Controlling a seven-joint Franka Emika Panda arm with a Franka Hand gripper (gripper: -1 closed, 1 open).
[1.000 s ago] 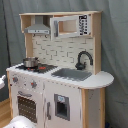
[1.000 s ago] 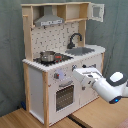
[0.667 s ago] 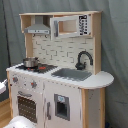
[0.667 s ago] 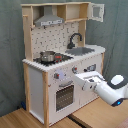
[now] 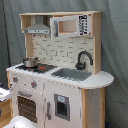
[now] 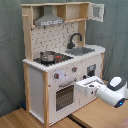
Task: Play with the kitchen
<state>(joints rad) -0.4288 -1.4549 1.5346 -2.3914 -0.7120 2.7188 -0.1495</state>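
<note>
Franka Panda arm, white, one unit: enters from the second exterior view's lower right, wrist angled toward that view's left. Gripper held roughly level, its white body extending leftward from the wrist. First exterior view: a pale blurred part only, bottom left corner.

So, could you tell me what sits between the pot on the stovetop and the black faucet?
In the second exterior view, only bare stovetop and the sink's near edge lie between the pot and the faucet.

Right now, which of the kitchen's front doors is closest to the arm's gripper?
The oven door, with the window, under the knobs; the gripper sits just beside it in the second exterior view.
</note>
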